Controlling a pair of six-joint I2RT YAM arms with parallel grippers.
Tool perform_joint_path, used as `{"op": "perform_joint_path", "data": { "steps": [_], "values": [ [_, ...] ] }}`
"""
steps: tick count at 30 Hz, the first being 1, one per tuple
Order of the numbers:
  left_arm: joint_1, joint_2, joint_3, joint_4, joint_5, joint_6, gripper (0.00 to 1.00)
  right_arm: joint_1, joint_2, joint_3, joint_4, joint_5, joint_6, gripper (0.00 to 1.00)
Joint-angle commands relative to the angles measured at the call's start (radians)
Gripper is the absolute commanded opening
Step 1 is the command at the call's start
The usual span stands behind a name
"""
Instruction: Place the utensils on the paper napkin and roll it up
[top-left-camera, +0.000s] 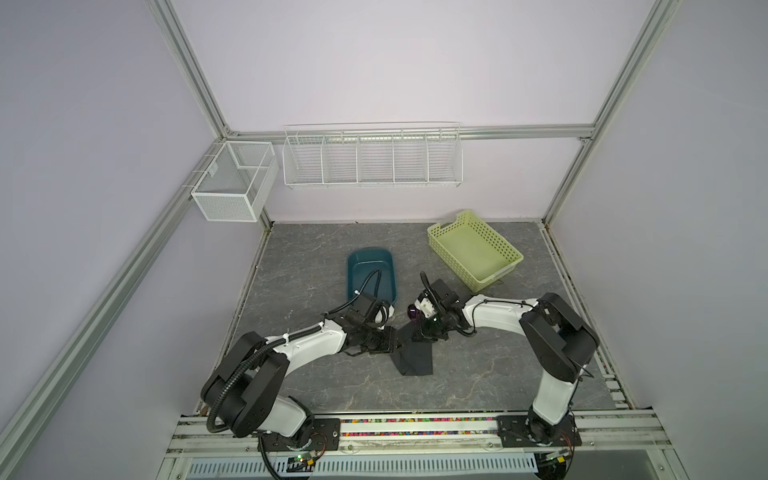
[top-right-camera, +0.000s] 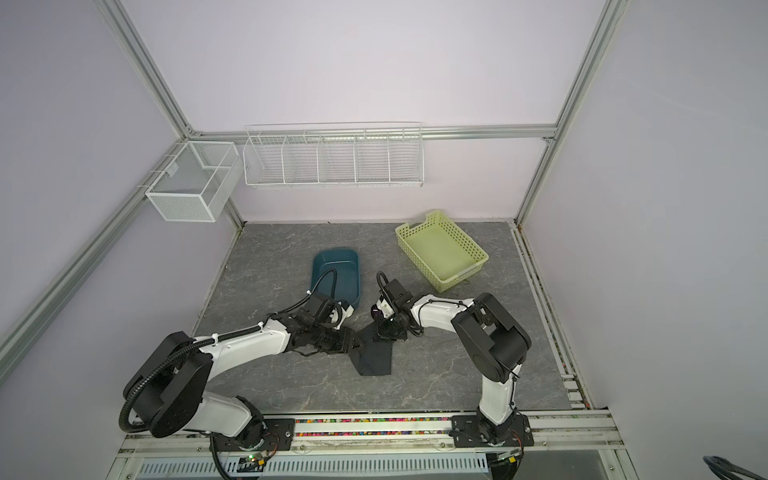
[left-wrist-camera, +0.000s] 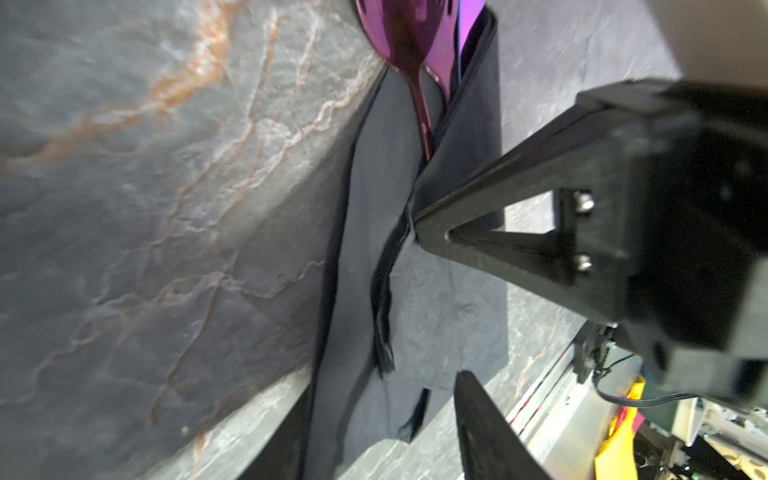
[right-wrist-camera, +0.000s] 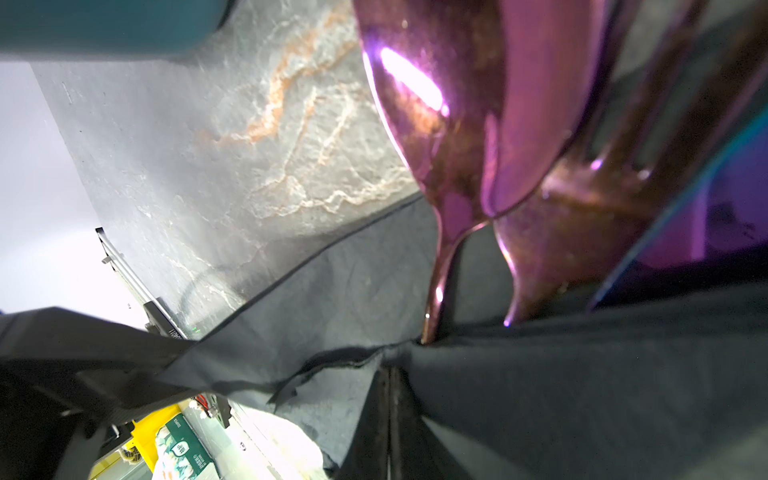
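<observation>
- Near the middle of table (top-left-camera: 311, 270): napkin (top-left-camera: 415, 361), black, partly folded, with the far part wrapped around utensils (top-left-camera: 412, 311).
- Same in both top views: purple heads of utensils (top-right-camera: 377, 312) sticking out of napkin (top-right-camera: 376, 361) at its 12 o'clock end, handles hidden under the fold.
- Coming in from 9 o'clock: left gripper (top-left-camera: 398, 340), at the 9 o'clock edge of napkin.
- In left wrist view: left gripper (left-wrist-camera: 438, 299) about half wide, holding nothing, one fingertip (left-wrist-camera: 424, 224) touching the raised fold, the other one apart from it.
- Coming in from 2 o'clock: right gripper (top-left-camera: 417, 337), low over napkin, close to the heads.
- In right wrist view: right gripper (right-wrist-camera: 390, 374) closed tight on the folded edge of napkin, just beside the necks of utensils (right-wrist-camera: 457, 124).
- At 11 o'clock from napkin: tub (top-left-camera: 349, 270), teal, near but not touching.
- At 1 o'clock from napkin: basket (top-left-camera: 494, 243), pale green, well apart, standing diagonal.
</observation>
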Motion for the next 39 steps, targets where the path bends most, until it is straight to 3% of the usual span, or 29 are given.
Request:
{"op": "perform_joint_path", "data": {
  "steps": [1,5,10,15,24,39],
  "values": [
    [0.007,-0.007,-0.004,0.038,0.011,-0.021,0.48,0.008,0.025,-0.021,-0.076,0.043,-0.017,0.07],
    [0.006,0.004,0.020,-0.012,-0.055,-0.003,0.41,0.007,0.030,-0.018,-0.079,0.042,-0.021,0.07],
    [0.006,-0.004,0.038,-0.058,-0.101,0.009,0.18,0.008,0.026,-0.019,-0.080,0.042,-0.021,0.07],
    [0.006,-0.012,0.046,-0.092,-0.118,0.004,0.07,0.007,0.018,-0.021,-0.079,0.043,-0.018,0.07],
    [0.007,0.040,0.063,-0.164,-0.214,0.007,0.05,0.013,-0.034,-0.010,-0.086,0.016,-0.002,0.08],
    [0.007,0.114,0.048,-0.109,-0.182,0.003,0.06,0.031,-0.034,0.011,-0.081,0.013,0.006,0.08]
  ]
}}
